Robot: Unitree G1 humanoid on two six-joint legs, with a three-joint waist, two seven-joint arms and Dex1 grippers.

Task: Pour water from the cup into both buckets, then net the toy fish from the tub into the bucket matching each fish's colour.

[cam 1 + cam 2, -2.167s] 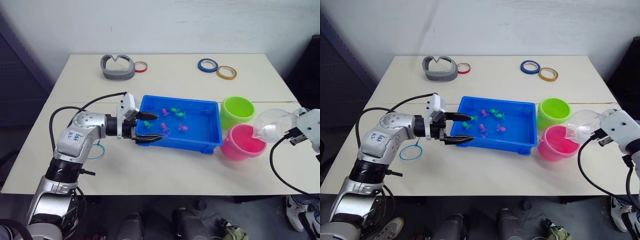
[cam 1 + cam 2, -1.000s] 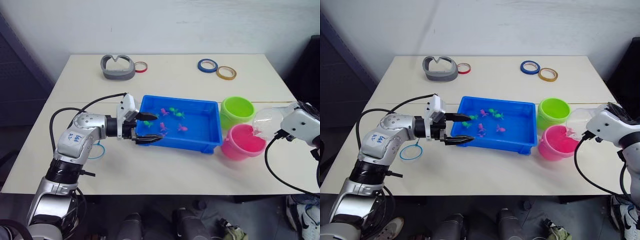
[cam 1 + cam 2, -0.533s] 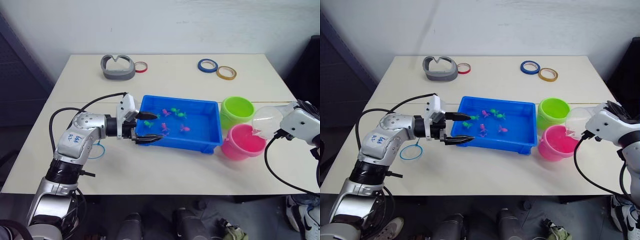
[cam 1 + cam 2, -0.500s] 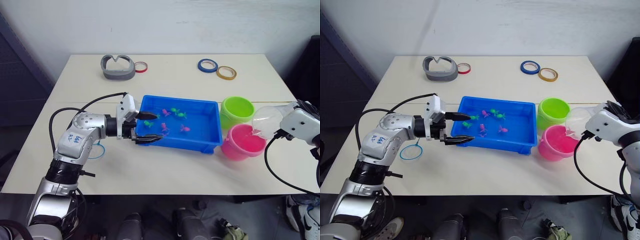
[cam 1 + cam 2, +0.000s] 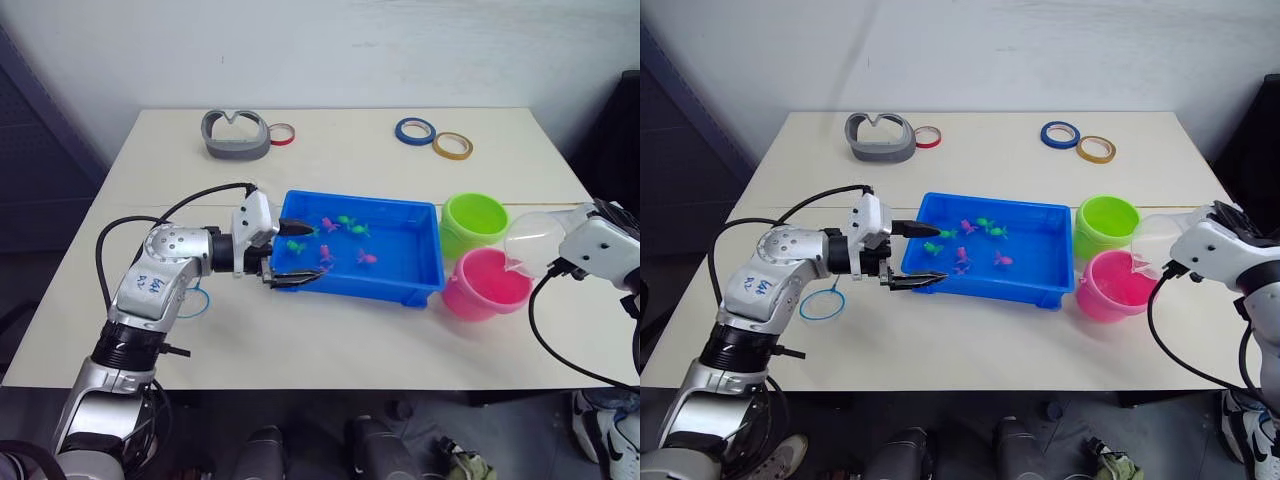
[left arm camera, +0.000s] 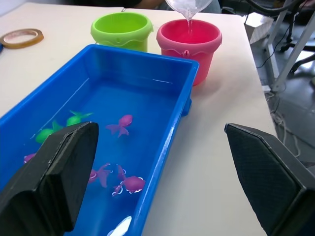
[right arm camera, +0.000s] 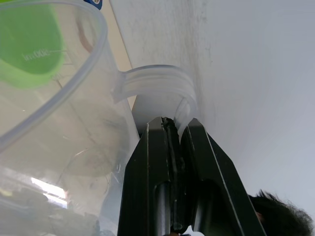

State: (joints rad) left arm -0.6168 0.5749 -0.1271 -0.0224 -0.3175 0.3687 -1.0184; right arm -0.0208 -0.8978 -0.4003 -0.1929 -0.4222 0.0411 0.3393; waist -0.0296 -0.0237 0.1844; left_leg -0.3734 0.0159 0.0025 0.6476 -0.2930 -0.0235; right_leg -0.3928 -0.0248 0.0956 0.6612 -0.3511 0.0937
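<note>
— We have the right gripper (image 7: 177,132) pinching the handle of the clear cup (image 5: 533,240), and the cup stays tipped over the pink bucket (image 5: 487,283). Compared with two seconds back it has swung in closer above the bucket's far rim, and in the last half second it barely moves.

— From the left wrist view we see a thin stream dropping from the cup's lip into the pink bucket, so we judge the pour into pink is under way, not finished.

— And the green bucket (image 5: 475,222)?

— It stands just behind the pink one, touching or nearly so; we cannot tell whether it holds water yet.

— Our left gripper (image 5: 297,256) keeps hovering at the near-left corner of the blue tub (image 5: 425,270), fingers spread wide, holding nothing. It has edged slightly along the rim.

— The fish (image 6: 122,122), pink and green, sit in the tub's water, untouched. The net (image 5: 821,304) lies on the counter (image 5: 350,160) beside the left arm, so we reckon netting comes later.
</note>
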